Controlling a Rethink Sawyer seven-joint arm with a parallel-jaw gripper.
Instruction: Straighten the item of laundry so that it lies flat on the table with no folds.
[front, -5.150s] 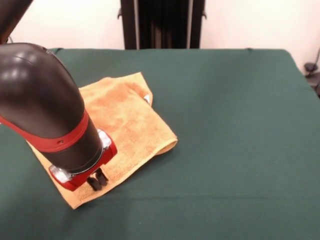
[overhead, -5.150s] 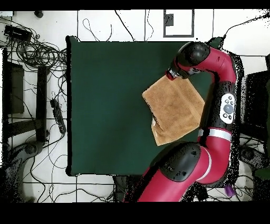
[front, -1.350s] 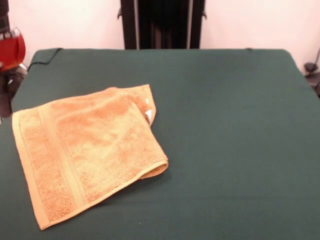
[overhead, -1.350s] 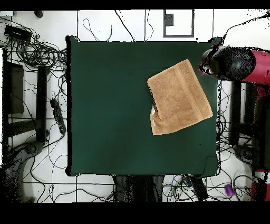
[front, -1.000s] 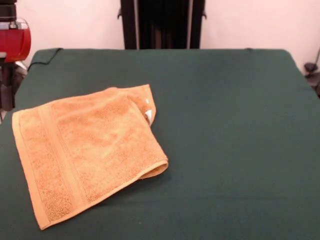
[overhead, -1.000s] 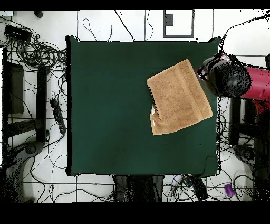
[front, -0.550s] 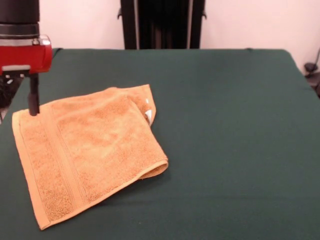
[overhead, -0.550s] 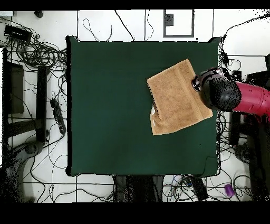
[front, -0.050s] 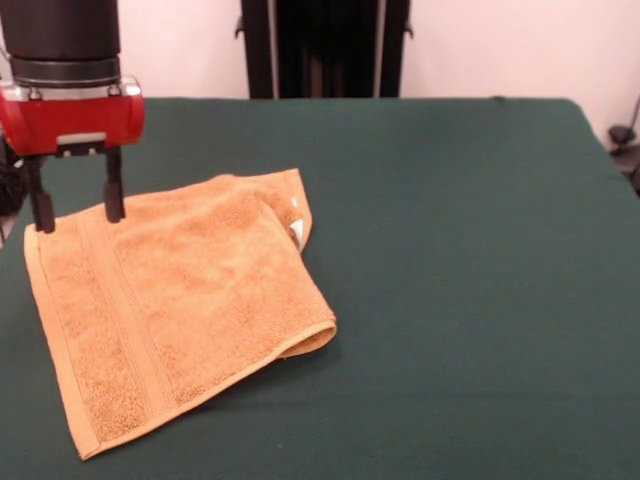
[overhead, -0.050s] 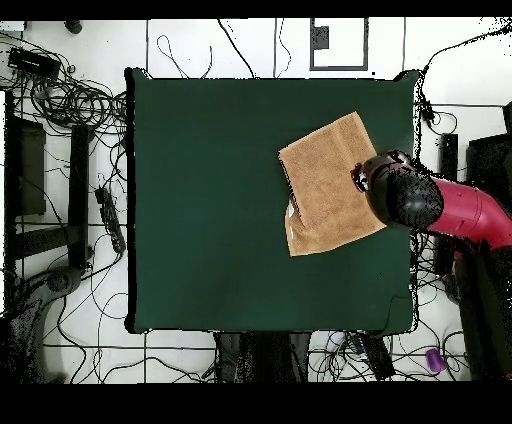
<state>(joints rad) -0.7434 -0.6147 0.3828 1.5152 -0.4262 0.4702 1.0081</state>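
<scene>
The item of laundry (front, -0.050s: 180, 300) is an orange-tan towel lying on the left part of the green table (front, -0.050s: 480, 250). Most of it is spread flat. Its right edge is doubled under in a thick fold, and the far corner beside the white tag (front, -0.050s: 296, 231) is turned over. My gripper (front, -0.050s: 80, 222) hangs open over the middle of the towel's left edge, its two black fingers (front, -0.050s: 114, 196) pointing down with the tips well above the cloth. In the overhead view the red arm (overhead, -0.050s: 405, 198) covers one corner of the towel (overhead, -0.050s: 330, 185) near the table (overhead, -0.050s: 200, 200) edge, and the fingers are hidden under it.
The table's left edge runs close beside the towel in the front view. In the overhead view, cables (overhead, -0.050s: 70, 95) and dark gear lie on the floor around the table.
The gripper has come in from the table's edge and now stands over the middle of the towel's left edge. The towel lies wider spread than 5 s ago and has not moved in the last second.
</scene>
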